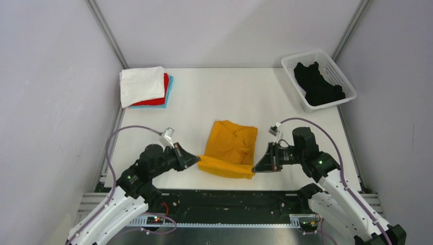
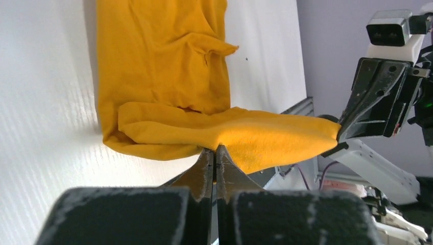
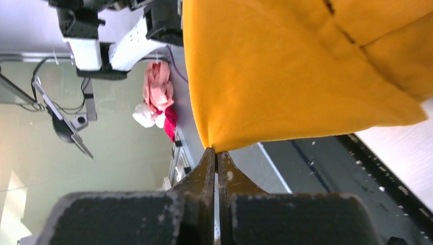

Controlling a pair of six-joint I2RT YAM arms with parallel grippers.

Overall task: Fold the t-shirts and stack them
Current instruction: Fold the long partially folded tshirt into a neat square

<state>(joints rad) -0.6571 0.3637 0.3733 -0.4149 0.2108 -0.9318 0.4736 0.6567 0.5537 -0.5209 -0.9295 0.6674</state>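
The mustard-yellow t-shirt lies partly folded at the table's near middle, its near edge lifted. My left gripper is shut on the shirt's near left corner, seen in the left wrist view. My right gripper is shut on the near right corner, seen in the right wrist view. The lifted hem hangs stretched between the two grippers. A black t-shirt lies crumpled in the white basket. A white t-shirt tops the folded red and light-blue ones at the far left.
The basket stands at the table's far right corner. Grey walls close in both sides and the back. The black rail runs along the table's near edge between the arm bases.
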